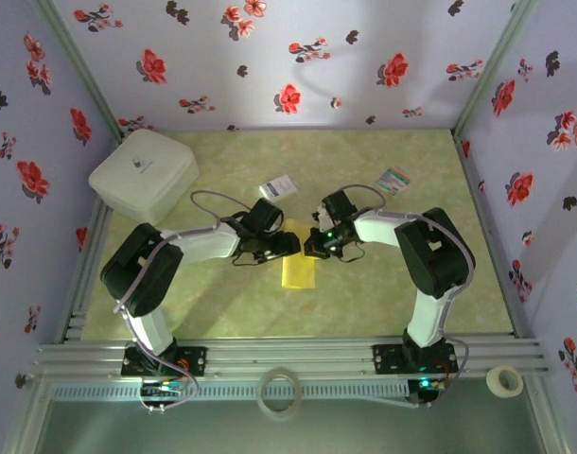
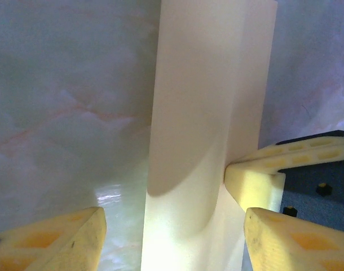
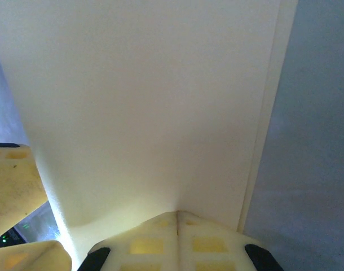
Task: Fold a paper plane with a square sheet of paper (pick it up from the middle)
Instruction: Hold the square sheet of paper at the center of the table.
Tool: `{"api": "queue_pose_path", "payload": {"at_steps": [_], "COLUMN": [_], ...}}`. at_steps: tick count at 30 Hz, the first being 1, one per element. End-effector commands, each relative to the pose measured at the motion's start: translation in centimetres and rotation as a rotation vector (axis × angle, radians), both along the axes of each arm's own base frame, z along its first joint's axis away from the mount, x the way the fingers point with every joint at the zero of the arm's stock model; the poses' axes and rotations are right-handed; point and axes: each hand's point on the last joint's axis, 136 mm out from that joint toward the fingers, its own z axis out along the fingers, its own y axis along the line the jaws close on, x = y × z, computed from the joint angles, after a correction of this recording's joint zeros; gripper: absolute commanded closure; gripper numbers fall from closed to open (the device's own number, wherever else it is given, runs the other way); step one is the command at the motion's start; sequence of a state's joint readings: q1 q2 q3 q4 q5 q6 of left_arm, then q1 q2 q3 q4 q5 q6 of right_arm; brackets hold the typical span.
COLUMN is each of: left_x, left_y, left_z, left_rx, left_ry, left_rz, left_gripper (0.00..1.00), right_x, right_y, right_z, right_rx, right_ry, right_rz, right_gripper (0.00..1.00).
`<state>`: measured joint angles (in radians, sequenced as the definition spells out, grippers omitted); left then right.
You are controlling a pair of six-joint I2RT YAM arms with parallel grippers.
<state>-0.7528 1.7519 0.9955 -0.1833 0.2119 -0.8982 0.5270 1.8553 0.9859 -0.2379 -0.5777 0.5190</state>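
Note:
The yellow-tan sheet of paper (image 1: pixel 298 270) is folded into a narrow doubled strip and lies on the middle of the table. My right gripper (image 3: pixel 177 217) is shut on its edge, and the paper (image 3: pixel 149 101) spreads away from the pinched fingertips. In the left wrist view the strip (image 2: pixel 200 130) runs lengthwise between the wide-apart fingers of my open left gripper (image 2: pixel 172 226), touching neither. The right gripper's fingers (image 2: pixel 256 172) clamp the strip's right side there. From above, the left gripper (image 1: pixel 287 244) and right gripper (image 1: pixel 313 246) meet over the paper's top.
A white lidded box (image 1: pixel 144 172) sits at the back left. A small white card with blue print (image 1: pixel 278 188) and a striped card (image 1: pixel 394 180) lie behind the grippers. Two tape rolls (image 1: pixel 280 392) (image 1: pixel 504 380) rest on the front rail. Floral walls enclose the green table (image 1: pixel 222 303).

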Motion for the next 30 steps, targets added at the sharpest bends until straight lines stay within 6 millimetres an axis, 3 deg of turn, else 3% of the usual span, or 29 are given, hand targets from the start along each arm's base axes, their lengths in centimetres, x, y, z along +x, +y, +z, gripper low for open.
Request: {"api": "queue_pose_path", "payload": {"at_steps": [1,4,12,14,19,30], "left_x": [0.6,0.8,2.0,2.3,2.3,2.0], "left_y": [2.0,2.4,2.0,2.1,3.2,1.1], "left_z": [1.5,2.5,4.9,4.8,2.7,0.1], "left_rx": [0.029,0.017,-0.096,-0.102,-0.015,-0.011], "left_ry": [-0.039,-0.069,-0.117,-0.106,-0.045,0.033], "left_rz": [0.056,0.074,0.072,0.079,0.101,0.038], "left_gripper": [0.34,0.34,0.55,0.53,0.33,0.36], "right_x": [-1.3,-1.4,-1.6,-1.7,-1.7,-1.5], "right_y": [-1.6,-1.7,-1.4,-1.5,-1.2,-1.3], "right_z": [-3.5,-3.9,-3.9,-4.0,-3.8,-3.9], "right_rx": [-0.115,-0.129,-0.125,-0.133,-0.117,-0.126], "right_ry": [0.068,0.084,0.086,0.088,0.083,0.082], "right_rz": [0.027,0.043,0.092,0.097,0.101,0.092], "right_gripper": [0.98,0.98,0.98,0.98,0.98,0.98]}}
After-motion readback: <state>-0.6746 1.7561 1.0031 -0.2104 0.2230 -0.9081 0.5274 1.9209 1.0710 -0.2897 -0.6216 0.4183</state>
